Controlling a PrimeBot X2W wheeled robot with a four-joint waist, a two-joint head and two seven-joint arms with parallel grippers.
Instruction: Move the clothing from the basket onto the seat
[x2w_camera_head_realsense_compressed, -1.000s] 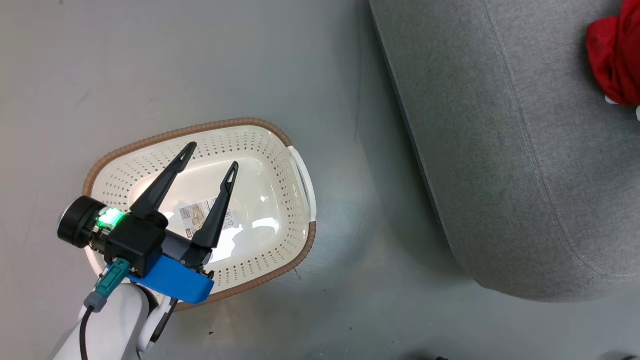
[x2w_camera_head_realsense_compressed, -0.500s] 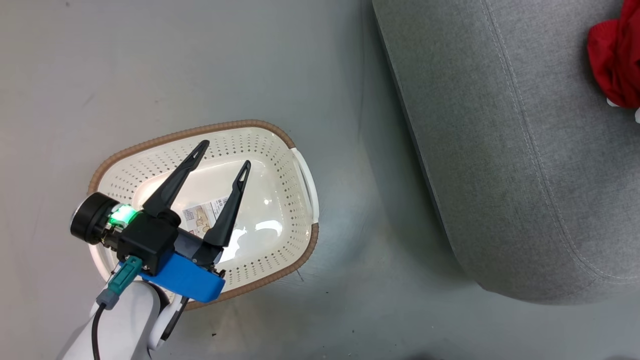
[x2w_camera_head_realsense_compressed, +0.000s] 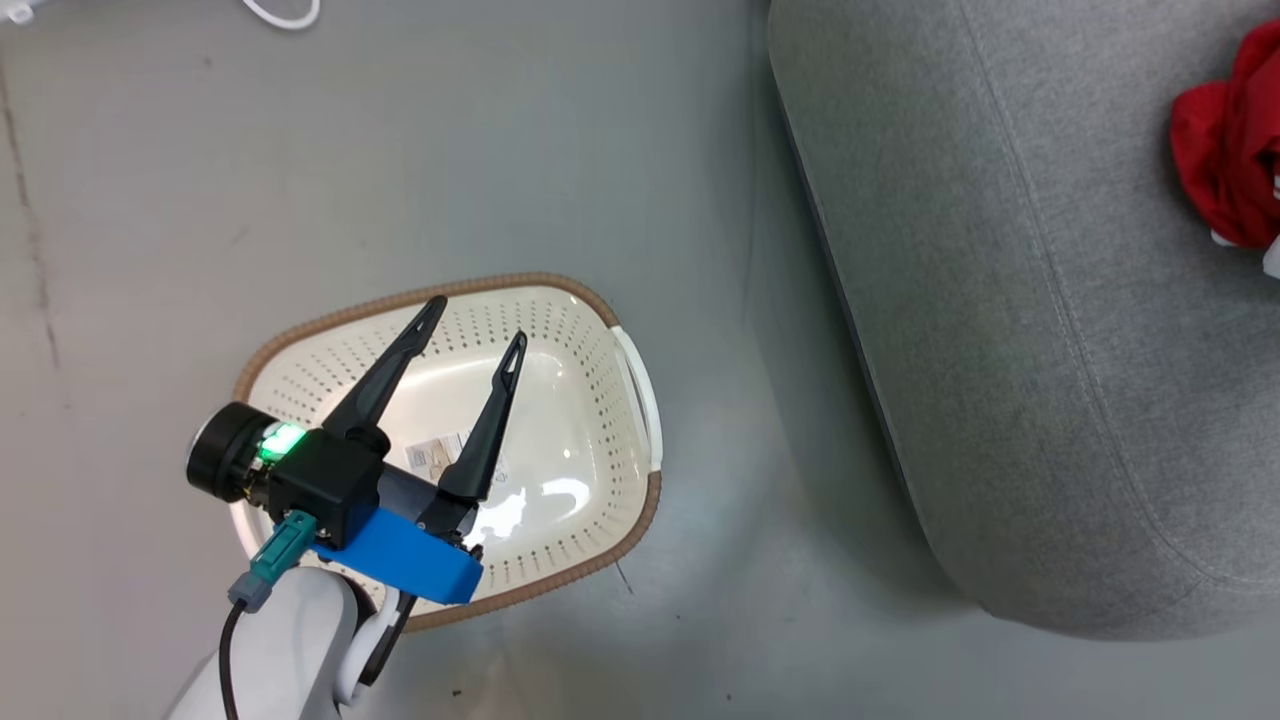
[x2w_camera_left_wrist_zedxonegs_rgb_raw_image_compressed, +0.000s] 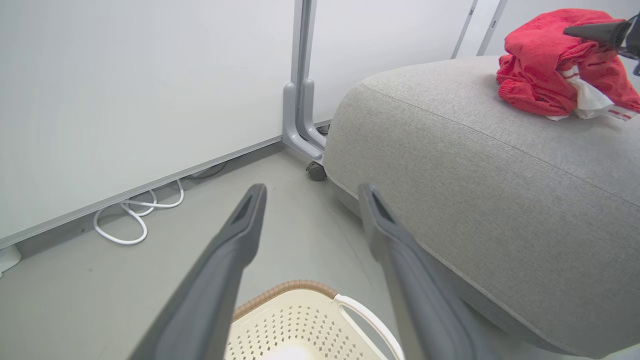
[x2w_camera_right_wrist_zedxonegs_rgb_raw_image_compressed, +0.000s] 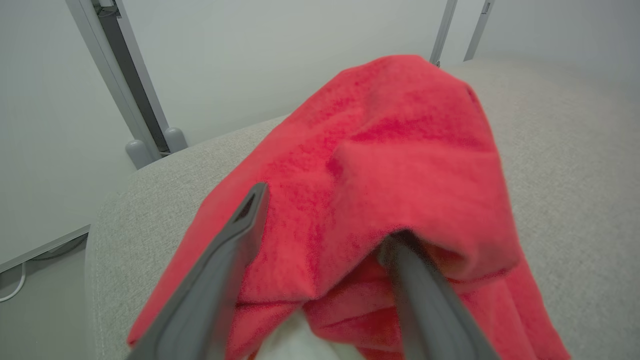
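Observation:
The cream-white basket (x2w_camera_head_realsense_compressed: 590, 340) stands on the grey floor at the lower left of the head view, with only a label (x2w_camera_head_realsense_compressed: 440, 458) inside. My left gripper (x2w_camera_head_realsense_compressed: 478, 320) hangs open over it, and its wrist view shows the fingers (x2w_camera_left_wrist_zedxonegs_rgb_raw_image_compressed: 240, 235) spread above the basket rim (x2w_camera_left_wrist_zedxonegs_rgb_raw_image_compressed: 300, 287). The grey seat (x2w_camera_head_realsense_compressed: 1000, 300) is at the right. Red clothing (x2w_camera_head_realsense_compressed: 1225, 150) lies bunched on it, also seen from the left wrist (x2w_camera_left_wrist_zedxonegs_rgb_raw_image_compressed: 545, 65). My right gripper (x2w_camera_right_wrist_zedxonegs_rgb_raw_image_compressed: 325, 215) stands open in that clothing (x2w_camera_right_wrist_zedxonegs_rgb_raw_image_compressed: 390, 150); the fabric lies between the fingers and drapes over the right fingertip.
A white cable (x2w_camera_left_wrist_zedxonegs_rgb_raw_image_compressed: 135, 220) loops on the floor along the white wall panel. A grey partition post (x2w_camera_left_wrist_zedxonegs_rgb_raw_image_compressed: 300, 100) with a caster stands beside the seat's corner (x2w_camera_left_wrist_zedxonegs_rgb_raw_image_compressed: 350, 125). A strip of bare floor separates basket and seat.
The whole head picture has shifted down and to the right, so the camera moved. The left gripper stays open over the basket.

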